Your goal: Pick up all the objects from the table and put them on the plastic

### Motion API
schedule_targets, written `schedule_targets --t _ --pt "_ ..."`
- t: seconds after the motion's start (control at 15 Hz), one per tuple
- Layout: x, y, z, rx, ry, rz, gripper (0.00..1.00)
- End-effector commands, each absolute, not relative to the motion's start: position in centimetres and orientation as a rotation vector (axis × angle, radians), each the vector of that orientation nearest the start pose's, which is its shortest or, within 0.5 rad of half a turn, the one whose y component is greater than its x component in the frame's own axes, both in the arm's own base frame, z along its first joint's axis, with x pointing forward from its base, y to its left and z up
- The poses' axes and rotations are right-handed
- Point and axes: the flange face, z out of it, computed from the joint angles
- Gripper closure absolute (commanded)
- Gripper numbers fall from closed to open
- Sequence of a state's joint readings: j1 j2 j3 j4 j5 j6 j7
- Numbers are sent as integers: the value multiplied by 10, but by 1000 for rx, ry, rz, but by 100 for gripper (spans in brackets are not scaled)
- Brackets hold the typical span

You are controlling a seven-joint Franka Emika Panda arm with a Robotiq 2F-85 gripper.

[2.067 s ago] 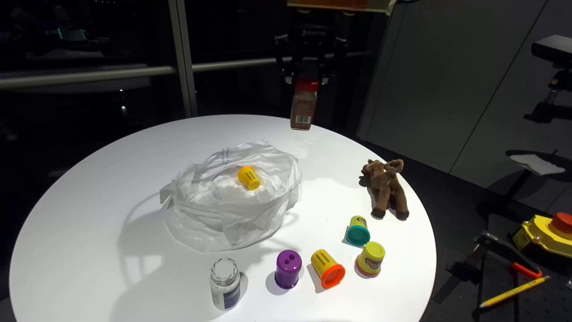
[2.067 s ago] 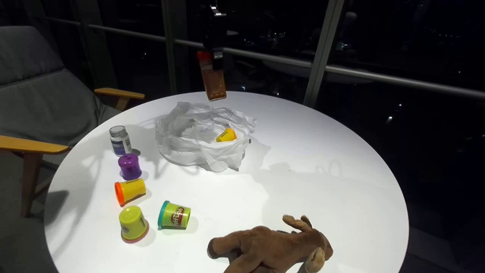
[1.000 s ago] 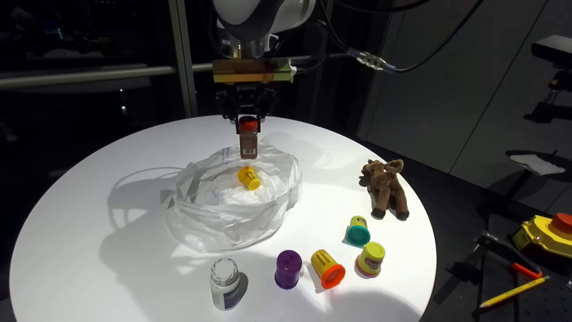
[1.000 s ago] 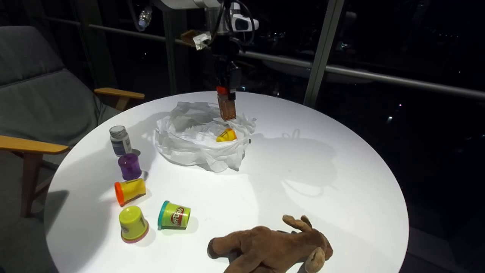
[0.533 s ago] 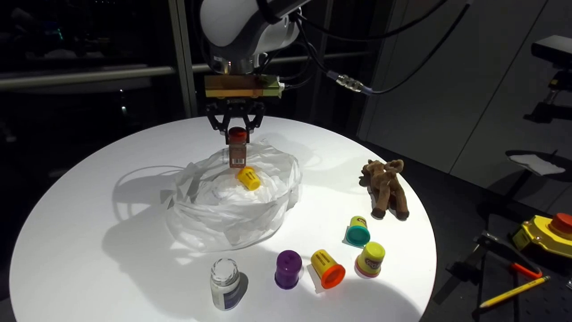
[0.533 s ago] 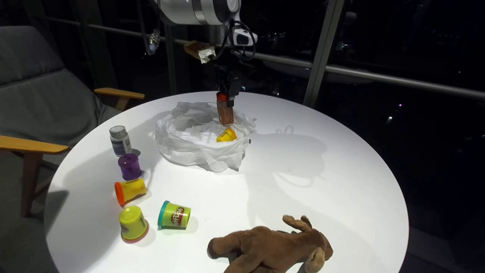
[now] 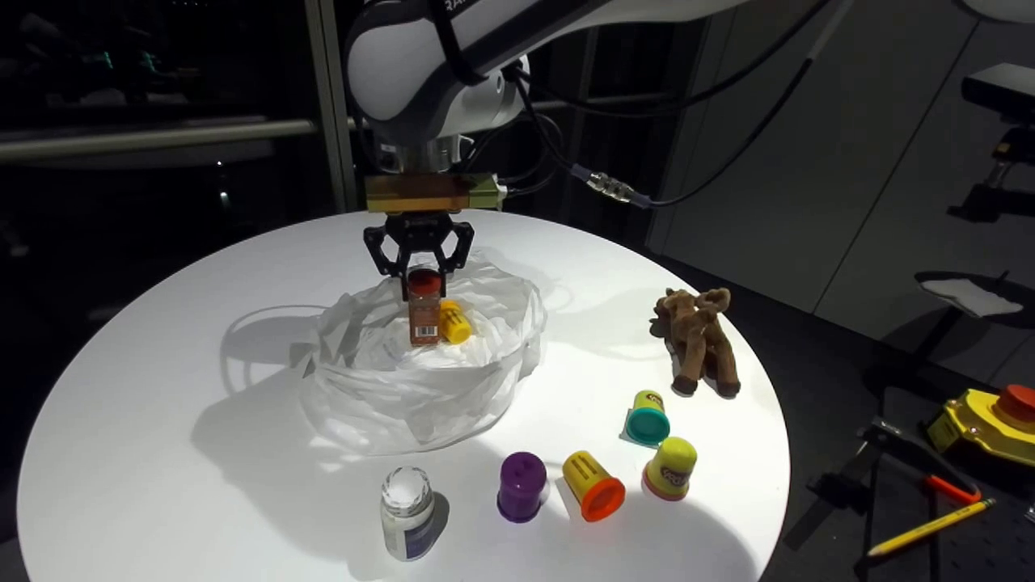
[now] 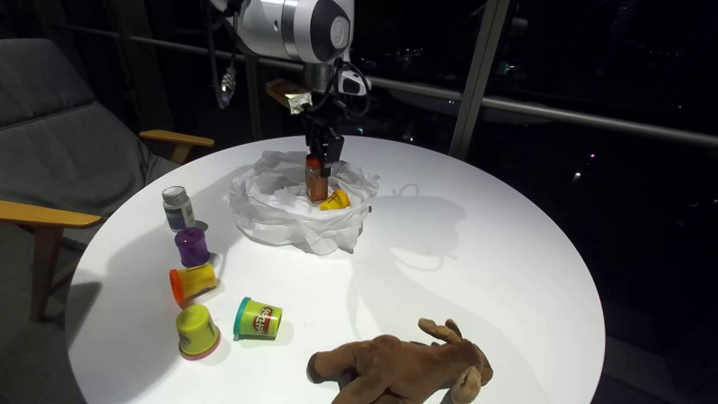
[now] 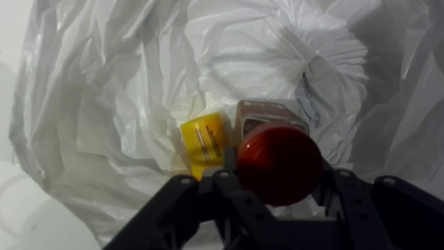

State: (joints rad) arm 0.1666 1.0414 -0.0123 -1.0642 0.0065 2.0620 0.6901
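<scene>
My gripper (image 7: 424, 289) is shut on a spice bottle (image 7: 425, 322) with a red lid, held nearly upright inside the crumpled plastic (image 7: 412, 412). In the wrist view the red lid (image 9: 279, 163) fills the space between the fingers. Whether the bottle's base touches the plastic, I cannot tell. A yellow cup (image 8: 336, 200) lies on the plastic right beside the bottle. Still on the white table (image 7: 145, 388) are a white jar (image 7: 407, 517), a purple cup (image 7: 521, 487), a yellow-orange cup (image 7: 593, 485), a lime cup (image 7: 670, 467), a green-teal cup (image 7: 648, 418) and a brown plush animal (image 8: 398, 365).
The plastic's raised, wrinkled rim (image 8: 303, 227) stands around the bottle and yellow cup. A grey chair (image 8: 67, 129) with wooden armrests is close to the table's edge. Window rails (image 7: 162, 139) run behind the table.
From above the far table edge, my gripper has carried the bottle over the plastic and lowered it in beside the yellow cup. The things on the table have not moved.
</scene>
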Motion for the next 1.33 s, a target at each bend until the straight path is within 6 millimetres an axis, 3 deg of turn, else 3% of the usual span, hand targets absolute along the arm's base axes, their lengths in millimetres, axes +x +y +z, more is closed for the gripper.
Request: schedule_targets --t 0.0,0.2,0.47,0.53,0.6,0.67,0.8,1.07,1.13,1.27 --pt "767 127 183 -3067 783 54 25" --pt "764 139 204 -3098 711 8 3" --pt "749 146 260 -3204 620 -54 0" --pt "742 140 273 -3238 621 -51 0" --pt "739 151 278 -3264 620 -85 0" --pt "738 168 279 -3278 618 -110 0" --pt "723 174 288 -3270 615 -117 0" --pt "686 189 271 -3267 623 -62 0" --pt "709 190 268 -3273 599 -44 0" --pt "697 192 260 -3274 604 -27 0"
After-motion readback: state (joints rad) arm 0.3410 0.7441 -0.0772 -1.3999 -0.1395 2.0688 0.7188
